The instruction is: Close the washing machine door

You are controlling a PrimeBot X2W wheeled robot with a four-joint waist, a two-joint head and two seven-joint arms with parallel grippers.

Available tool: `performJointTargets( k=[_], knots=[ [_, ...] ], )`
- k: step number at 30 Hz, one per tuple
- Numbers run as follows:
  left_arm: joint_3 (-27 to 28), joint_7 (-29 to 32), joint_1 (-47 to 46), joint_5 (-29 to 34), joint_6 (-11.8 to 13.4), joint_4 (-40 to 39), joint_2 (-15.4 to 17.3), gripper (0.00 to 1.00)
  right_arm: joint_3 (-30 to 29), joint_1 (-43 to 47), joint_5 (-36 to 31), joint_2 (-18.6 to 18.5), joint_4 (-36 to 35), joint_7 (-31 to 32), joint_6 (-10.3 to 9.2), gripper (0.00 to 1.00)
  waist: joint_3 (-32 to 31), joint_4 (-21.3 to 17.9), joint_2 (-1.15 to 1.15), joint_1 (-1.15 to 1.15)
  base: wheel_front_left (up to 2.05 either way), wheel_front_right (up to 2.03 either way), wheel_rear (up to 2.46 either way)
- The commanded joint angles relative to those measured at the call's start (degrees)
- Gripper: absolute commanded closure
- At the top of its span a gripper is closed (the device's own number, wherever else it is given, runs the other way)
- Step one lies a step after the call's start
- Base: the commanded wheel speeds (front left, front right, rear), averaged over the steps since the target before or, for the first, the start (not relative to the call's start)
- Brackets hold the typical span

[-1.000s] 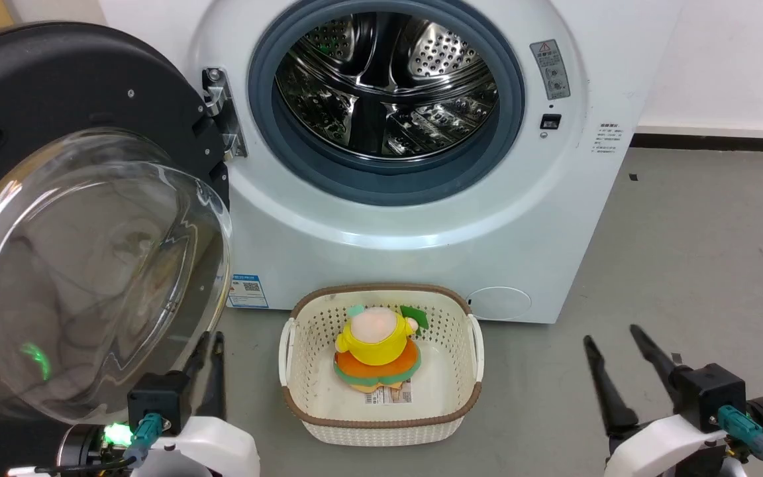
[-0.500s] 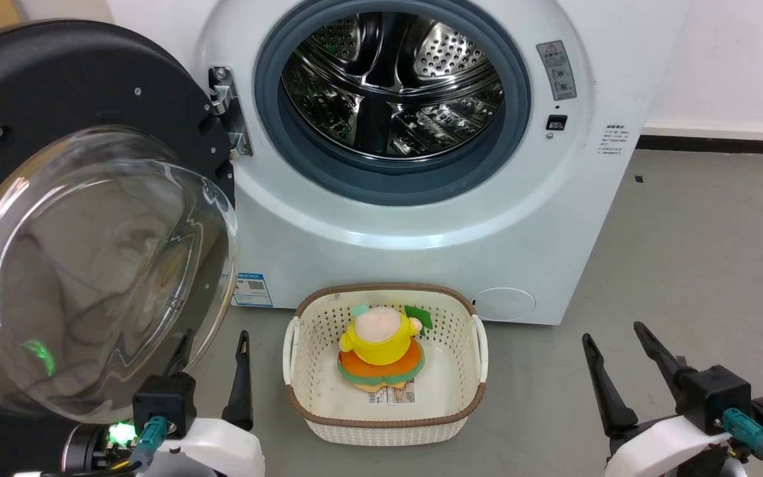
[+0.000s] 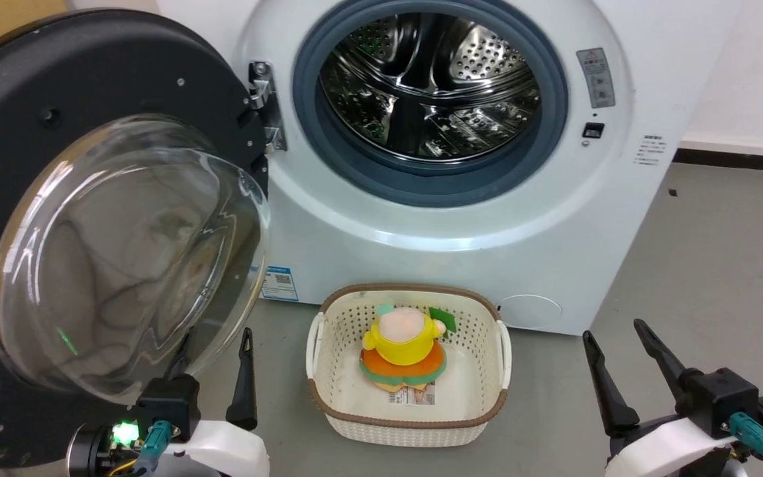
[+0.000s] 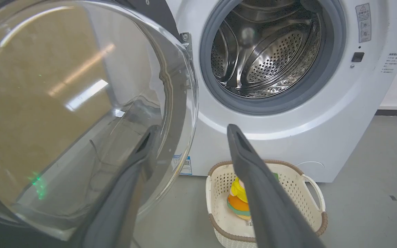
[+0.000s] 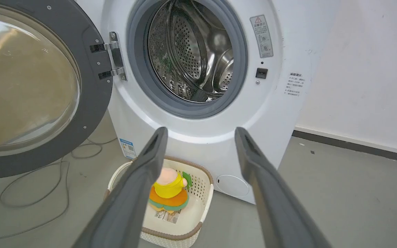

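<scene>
The white washing machine (image 3: 421, 245) stands ahead with its steel drum (image 3: 431, 86) exposed. The washing machine door (image 3: 90, 73) hangs wide open on its left hinge (image 3: 263, 106), glass bowl (image 3: 130, 258) bulging toward me. My left gripper (image 3: 216, 336) is open low under the bowl's right edge; one finger shows through the glass. In the left wrist view the bowl's edge (image 4: 193, 103) lies just above the open left gripper (image 4: 193, 128); contact cannot be told. My right gripper (image 3: 613, 330) is open and holds nothing, well right of the door. The right wrist view has the door (image 5: 91, 86) at far left of the right gripper (image 5: 201, 131).
A white perforated basket (image 3: 328, 411) with a brown rim sits on the floor before the machine, holding a yellow and orange plush toy (image 3: 403, 351). A thin cable (image 5: 29, 193) loops on the grey floor under the door. A white wall (image 5: 357, 69) rises right of the machine.
The left gripper's fingers have spread apart from nearly together. My body has moved, shifting the machine, door and basket rightward in the head view. The right gripper keeps its place in that view.
</scene>
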Motion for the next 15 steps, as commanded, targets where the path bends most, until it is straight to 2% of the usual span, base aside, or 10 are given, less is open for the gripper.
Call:
performJointTargets(
  k=[1, 15],
  knots=[
    [-0.20, -0.56, 0.13, -0.25, 0.51, 0.11, 0.15, 0.00, 0.18, 0.62, 0.64, -0.38, -0.16, -0.60, 0.01, 0.00, -0.03, 0.52, 0.00, 0.00, 0.00, 0.00, 0.00],
    [-1.08, -2.24, 0.35, -0.39, 1.62, -0.03, 0.27, 0.00, 0.54, 1.27, 1.96, -0.87, -0.37, -2.27, 0.02, 0.00, -0.20, 5.03, 0.00, 0.00, 0.00, 0.00, 0.00]
  ],
)
